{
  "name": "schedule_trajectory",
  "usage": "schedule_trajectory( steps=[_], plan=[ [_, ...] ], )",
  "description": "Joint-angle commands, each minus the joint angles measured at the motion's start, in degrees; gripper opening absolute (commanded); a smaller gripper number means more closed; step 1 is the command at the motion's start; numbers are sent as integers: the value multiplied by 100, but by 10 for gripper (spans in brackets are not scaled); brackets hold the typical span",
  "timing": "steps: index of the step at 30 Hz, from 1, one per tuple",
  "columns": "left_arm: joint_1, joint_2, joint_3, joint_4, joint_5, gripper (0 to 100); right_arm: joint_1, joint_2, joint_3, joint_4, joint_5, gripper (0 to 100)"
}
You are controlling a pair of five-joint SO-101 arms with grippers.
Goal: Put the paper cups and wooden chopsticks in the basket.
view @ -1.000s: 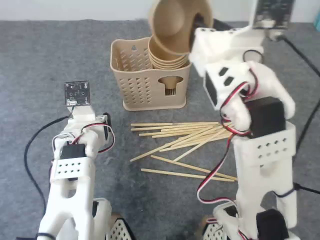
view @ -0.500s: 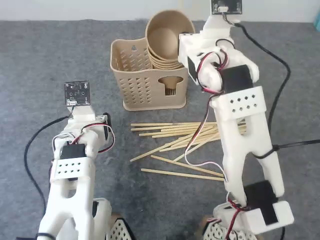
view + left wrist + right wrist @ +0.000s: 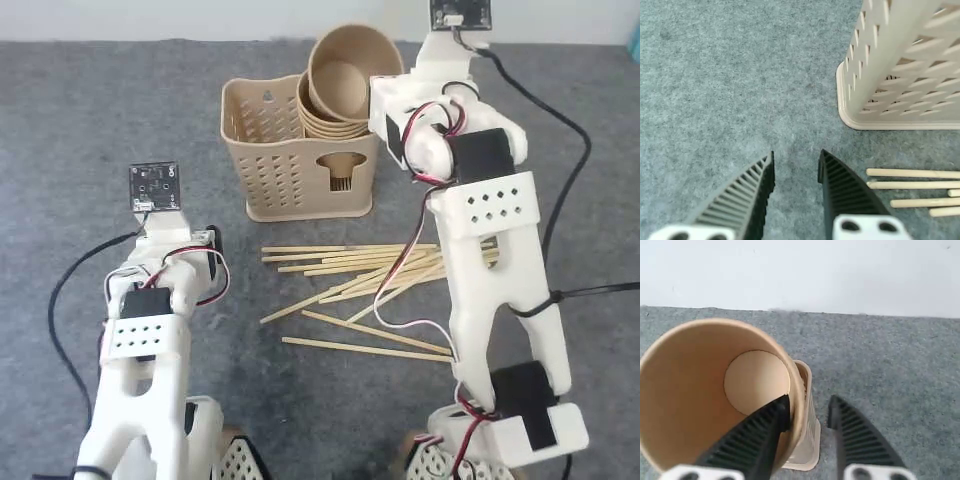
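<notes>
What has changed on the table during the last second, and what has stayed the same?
The right gripper carried the brown paper cup down from above the beige plastic basket onto the nested cups inside it; its fingers now straddle the cup's wall, apart. The left gripper, the basket and the wooden chopsticks stayed put.

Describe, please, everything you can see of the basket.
The basket is a beige, plastic-looking tub with slotted walls and a cut-out grip hole in its near wall. It stands upright on the grey table. A stack of cups sits in its right end, the top cup tilted, with the right hand straddling that cup's wall. The chopsticks lie on the table in front of it, apart from it.
</notes>
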Motion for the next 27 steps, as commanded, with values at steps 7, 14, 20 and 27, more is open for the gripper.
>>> schedule_trajectory(
  steps=[7,14,20,27],
  plan=[
    [26,-211,-40,-141,-53,133,-127,-1684,-281,963,747,188],
    [26,-211,-40,-132,-53,133,-75,-2255,-62,2932,809,188],
    [26,-211,-40,-132,-53,133,-119,-2255,1398,3503,1855,188],
    [-44,-211,-66,18,-53,133,-171,-2255,3947,2730,3270,187]
  ],
)
